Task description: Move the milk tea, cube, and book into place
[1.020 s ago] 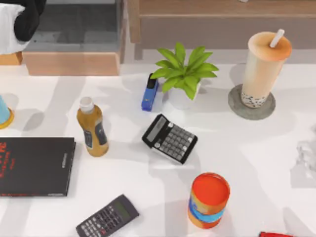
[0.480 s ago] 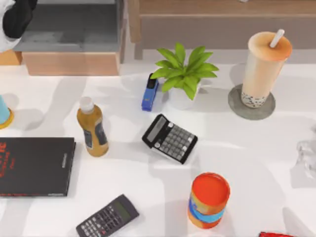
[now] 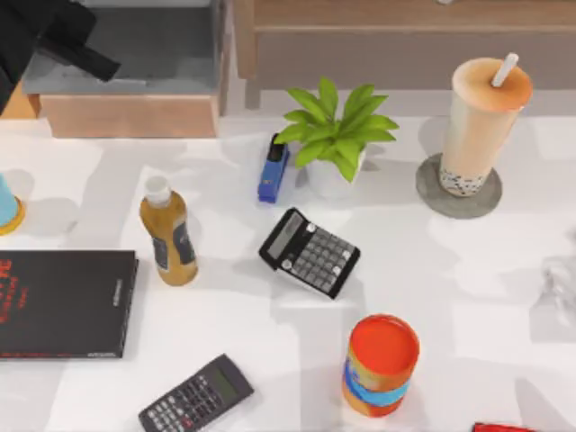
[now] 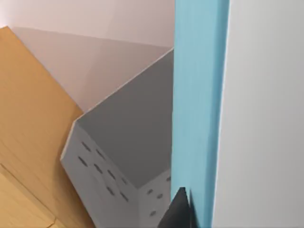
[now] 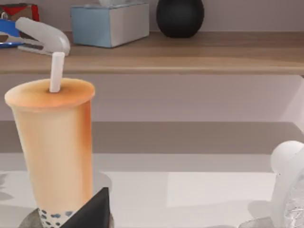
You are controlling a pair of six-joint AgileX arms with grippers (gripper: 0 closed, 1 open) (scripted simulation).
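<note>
The milk tea [image 3: 484,117], a tall beige cup with dark pearls and a white straw, stands upright on a grey coaster [image 3: 432,193] at the table's back right. It looms close in the right wrist view as milk tea [image 5: 54,142], with my right gripper [image 5: 92,213] just in front of it. My left gripper [image 4: 180,211] is shut on the book [image 4: 197,109], whose teal cover and white pages hang over a grey perforated holder [image 4: 128,142]. From above, the left arm [image 3: 45,31] reaches across that grey holder [image 3: 153,45] at the back left. The cube is out of view.
A potted plant [image 3: 335,135], a blue stapler [image 3: 273,169], an amber bottle [image 3: 168,232], two calculators [image 3: 310,253] [image 3: 196,396], an orange can [image 3: 382,363] and a flat black book [image 3: 63,303] are spread over the table. A wooden shelf [image 3: 405,40] runs along the back.
The left arm has swung over the grey holder, and its white part seen in the top left corner has passed out of sight. The milk tea has stayed put.
</note>
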